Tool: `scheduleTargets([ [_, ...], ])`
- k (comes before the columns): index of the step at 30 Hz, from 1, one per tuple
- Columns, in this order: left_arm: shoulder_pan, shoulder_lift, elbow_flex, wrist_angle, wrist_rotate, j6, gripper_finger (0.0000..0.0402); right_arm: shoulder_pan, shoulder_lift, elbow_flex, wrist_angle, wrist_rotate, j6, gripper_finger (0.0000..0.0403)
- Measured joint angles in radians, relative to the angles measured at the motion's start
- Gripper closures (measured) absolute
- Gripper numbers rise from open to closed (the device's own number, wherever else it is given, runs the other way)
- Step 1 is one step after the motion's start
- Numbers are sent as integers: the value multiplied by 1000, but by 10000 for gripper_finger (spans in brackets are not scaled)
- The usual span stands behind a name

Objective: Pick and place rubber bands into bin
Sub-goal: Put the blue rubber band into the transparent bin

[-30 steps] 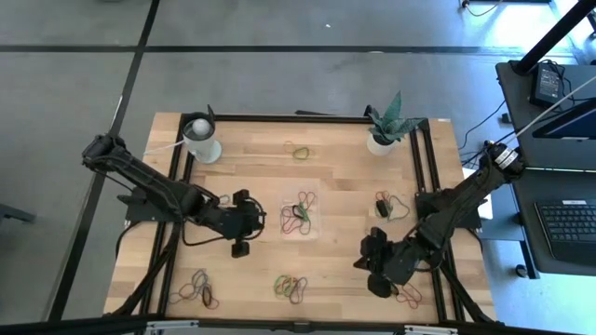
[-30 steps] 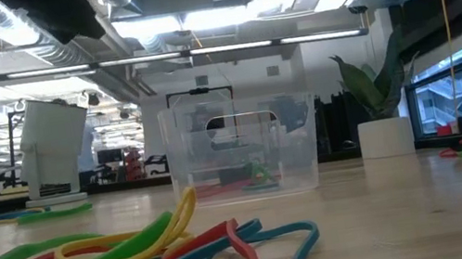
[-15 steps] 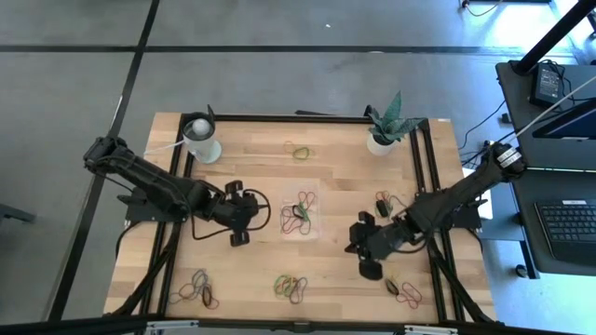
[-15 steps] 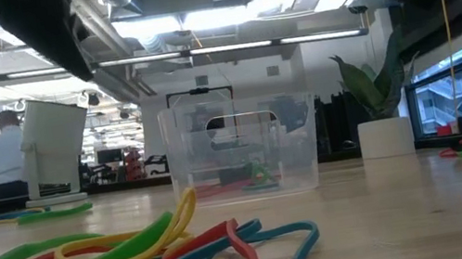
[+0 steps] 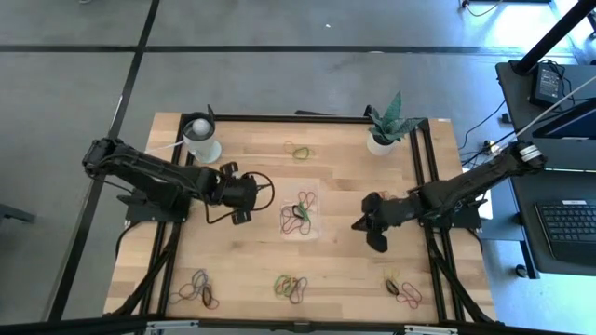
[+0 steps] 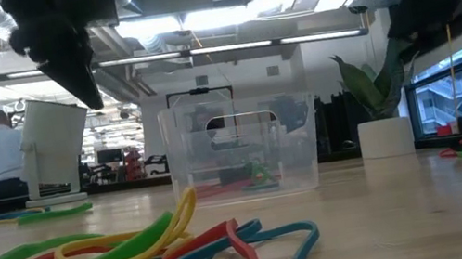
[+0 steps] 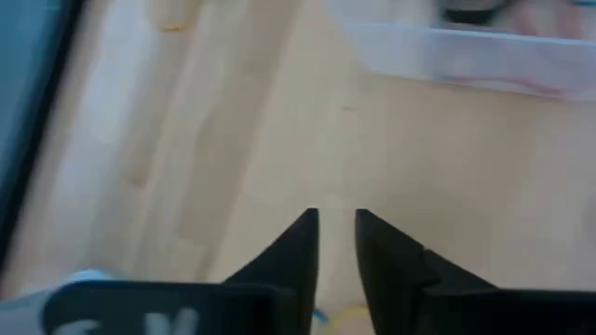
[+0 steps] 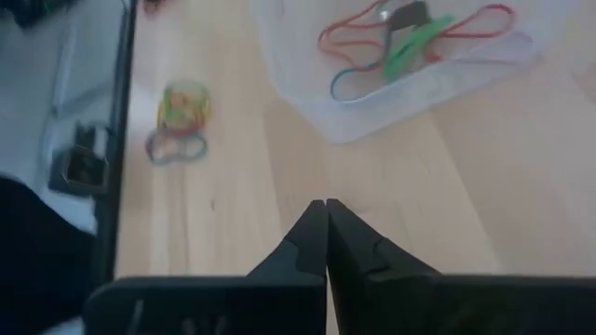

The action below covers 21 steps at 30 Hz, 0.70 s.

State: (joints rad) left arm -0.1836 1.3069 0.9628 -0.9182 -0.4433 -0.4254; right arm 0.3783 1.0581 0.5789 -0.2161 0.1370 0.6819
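**Both jaws flank the bin**

While the bin sits mid-counter holding several rubber bands, the left gripper hovers just beside it, jaws slightly parted and empty; the right gripper waits opposite, jaws clenched, empty.

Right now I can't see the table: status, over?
Left hand beside the bin, fingers slightly apart, empty. Right hand shut, carrying nothing visible. Rubber bands already in bin. Nothing in the way.
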Motion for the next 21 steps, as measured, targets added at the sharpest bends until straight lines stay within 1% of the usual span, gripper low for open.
scheduleTargets([
  [3,46,0,-23,-12,-64,-24,297,-13,-79,-90,68,1,76,403],
  [6,104,0,-55,-38,-78,-61,273,-24,-135,-143,85,1,158,403],
  [8,150,0,-84,-52,-42,-86,266,-27,-158,-161,86,1,202,403],
  [10,199,0,-119,-52,18,-108,264,-28,-172,-169,87,3,220,403],
  [13,262,0,-176,-51,95,-151,267,-29,-178,-172,90,3,230,403],
  [15,297,0,-212,-45,119,-162,272,-29,-178,-172,92,3,231,403],
  [18,344,0,-250,-38,168,-165,279,-29,-178,-172,93,23,235,403],
  [21,378,0,-282,-24,230,-133,288,-29,-178,-172,94,46,257,403],
])
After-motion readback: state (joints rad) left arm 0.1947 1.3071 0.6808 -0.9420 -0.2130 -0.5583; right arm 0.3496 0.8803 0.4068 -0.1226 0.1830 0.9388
